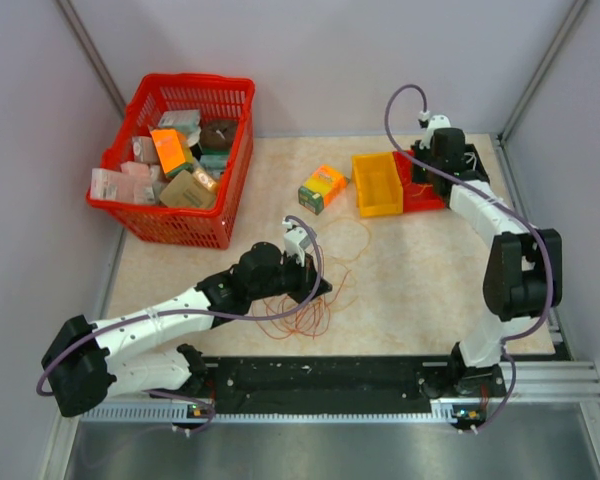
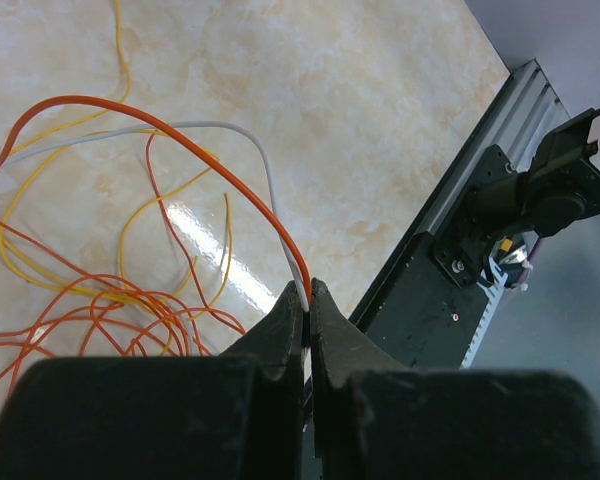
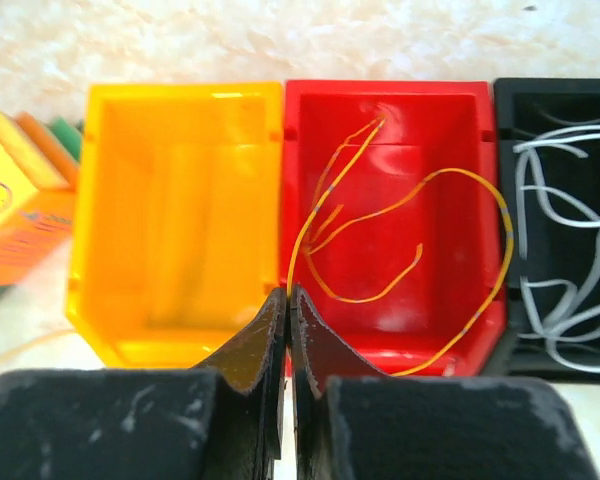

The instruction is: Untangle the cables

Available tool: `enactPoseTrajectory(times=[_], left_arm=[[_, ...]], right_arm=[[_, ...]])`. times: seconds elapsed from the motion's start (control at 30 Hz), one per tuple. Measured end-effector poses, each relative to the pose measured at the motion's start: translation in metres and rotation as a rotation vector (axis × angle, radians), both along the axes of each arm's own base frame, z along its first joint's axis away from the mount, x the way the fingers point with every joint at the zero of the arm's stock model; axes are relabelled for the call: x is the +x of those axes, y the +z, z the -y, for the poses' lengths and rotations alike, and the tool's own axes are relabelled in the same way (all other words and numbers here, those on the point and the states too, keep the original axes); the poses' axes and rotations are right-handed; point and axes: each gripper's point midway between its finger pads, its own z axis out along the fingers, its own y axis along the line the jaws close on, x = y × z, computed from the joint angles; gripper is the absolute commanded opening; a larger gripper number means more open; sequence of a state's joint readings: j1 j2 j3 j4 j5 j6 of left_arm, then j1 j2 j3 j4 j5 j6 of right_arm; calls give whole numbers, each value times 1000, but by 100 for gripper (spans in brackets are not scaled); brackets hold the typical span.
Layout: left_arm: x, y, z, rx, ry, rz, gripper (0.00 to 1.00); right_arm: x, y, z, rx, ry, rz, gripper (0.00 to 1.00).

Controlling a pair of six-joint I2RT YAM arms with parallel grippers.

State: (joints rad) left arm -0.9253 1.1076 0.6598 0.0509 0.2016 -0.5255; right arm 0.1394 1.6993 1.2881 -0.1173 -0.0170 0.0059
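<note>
Marbled tabletop (image 1: 410,290): left gripper (image 2: 308,292) clamps orange and white cables (image 2: 80,98), right gripper (image 3: 288,298) a yellow strand (image 3: 325,200) over the red bin (image 3: 450,110); featherlight, limp, snag-prone wires, probably best taken near ends.

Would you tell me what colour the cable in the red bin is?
Yellow; the cable shows best in the right wrist view.

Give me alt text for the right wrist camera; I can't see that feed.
The right gripper, jaws shut, pinches a yellow cable whose loops lie in the red bin. An empty yellow bin sits left of it; a black bin holding white cables sits right.
</note>
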Motion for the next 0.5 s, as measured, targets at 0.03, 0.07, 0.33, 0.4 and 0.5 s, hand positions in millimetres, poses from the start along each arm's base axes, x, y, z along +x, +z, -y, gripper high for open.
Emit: enactPoseTrajectory(times=[0.03, 0.07, 0.33, 0.4, 0.5], left_arm=[[0, 0, 0, -1, 0, 0, 0], [0, 1, 0, -1, 0, 1, 0], [0, 8, -3, -15, 7, 15, 0], [0, 8, -3, -14, 7, 15, 0], [0, 8, -3, -15, 7, 15, 0]], right_arm=[[5, 1, -2, 38, -11, -3, 0], [8, 1, -4, 75, -20, -7, 0], [31, -23, 31, 434, -231, -99, 0], [33, -41, 41, 496, -294, -148, 0], [41, -61, 46, 559, -355, -202, 0]])
